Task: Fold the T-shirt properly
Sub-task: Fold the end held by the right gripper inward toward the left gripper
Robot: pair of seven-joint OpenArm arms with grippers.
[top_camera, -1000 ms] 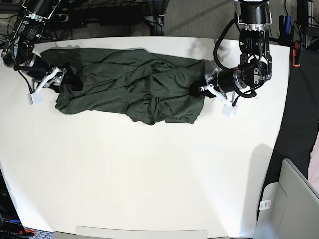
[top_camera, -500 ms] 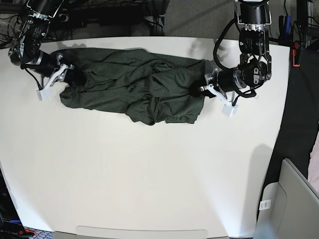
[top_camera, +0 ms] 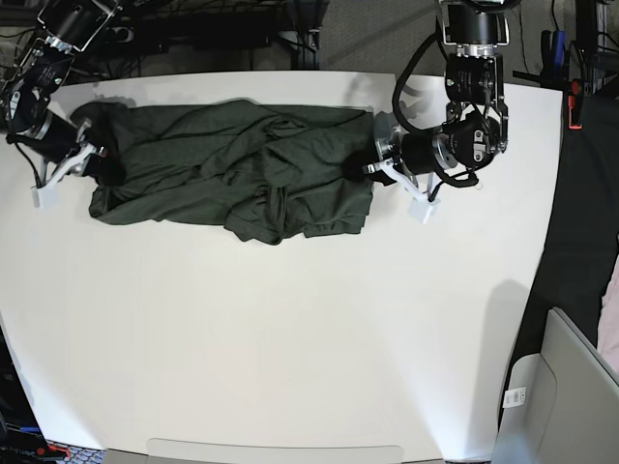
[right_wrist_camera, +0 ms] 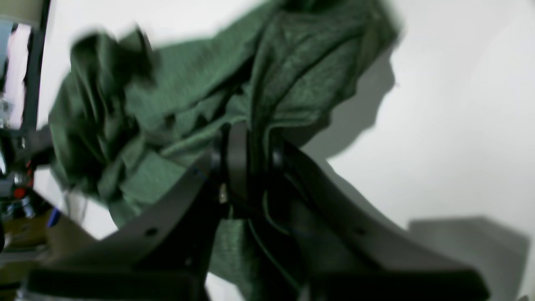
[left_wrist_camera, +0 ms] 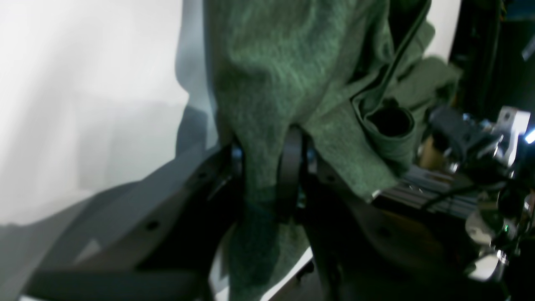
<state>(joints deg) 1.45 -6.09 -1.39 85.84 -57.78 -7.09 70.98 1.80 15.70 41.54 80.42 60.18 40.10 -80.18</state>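
Note:
The dark olive-green T-shirt [top_camera: 222, 169] lies bunched in a long crumpled band across the far part of the white table [top_camera: 290, 329]. My left gripper [top_camera: 373, 162] is at the band's right end. In the left wrist view its jaws [left_wrist_camera: 261, 167] are shut on a fold of the fabric [left_wrist_camera: 267, 83], and a rolled sleeve opening [left_wrist_camera: 391, 123] hangs beside them. My right gripper [top_camera: 94, 160] is at the shirt's left end. In the right wrist view it [right_wrist_camera: 255, 154] pinches an edge of the cloth [right_wrist_camera: 175, 108].
A grey seat or bin [top_camera: 556, 396] stands off the table's near right corner. A red-handled item [top_camera: 574, 104] lies at the far right edge. Dark cables and frames run behind the table's far edge.
My right gripper has gone from open to shut on the shirt's left end and moved left. The left gripper has moved left with the right end, so the whole shirt has shifted left.

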